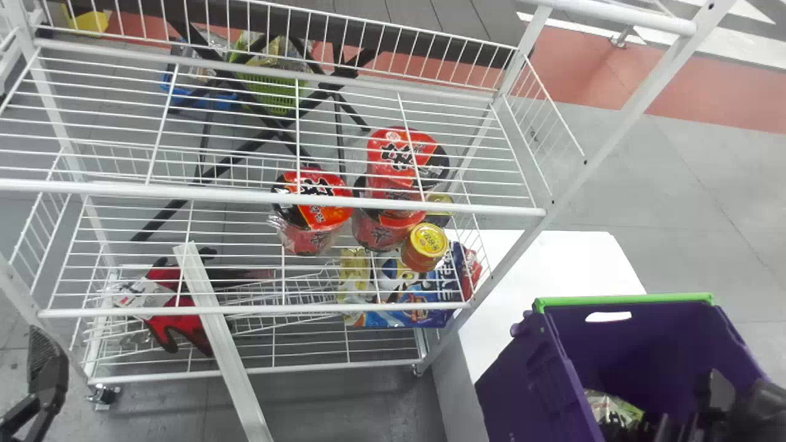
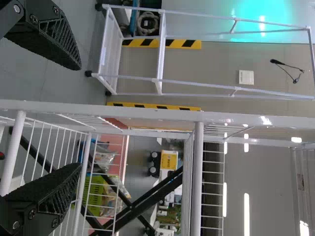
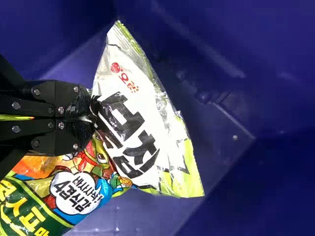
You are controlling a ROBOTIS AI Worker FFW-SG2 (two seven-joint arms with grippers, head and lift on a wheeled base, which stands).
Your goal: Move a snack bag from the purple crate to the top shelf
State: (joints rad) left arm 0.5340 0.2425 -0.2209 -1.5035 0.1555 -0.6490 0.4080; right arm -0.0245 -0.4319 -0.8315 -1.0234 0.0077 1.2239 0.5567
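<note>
Bag of white-and-green glossy plastic with black lettering (image 3: pixel 147 128) is pinched at its edge between the closed black fingers of the right gripper (image 1: pixel 666 426), inside the purple plastic crate with a green rim (image 1: pixel 638 341). A multicoloured printed snack bag (image 3: pixel 64 196) is partly covered by it. The left gripper (image 1: pixel 48 376) is held wide apart near the white metal wire rack (image 1: pixel 202 194).

White wire rack (image 1: pixel 123 189) — red tubs (image 1: pixel 331 205), jar (image 1: pixel 428 240), glove (image 1: pixel 175 322) aboard.
</note>
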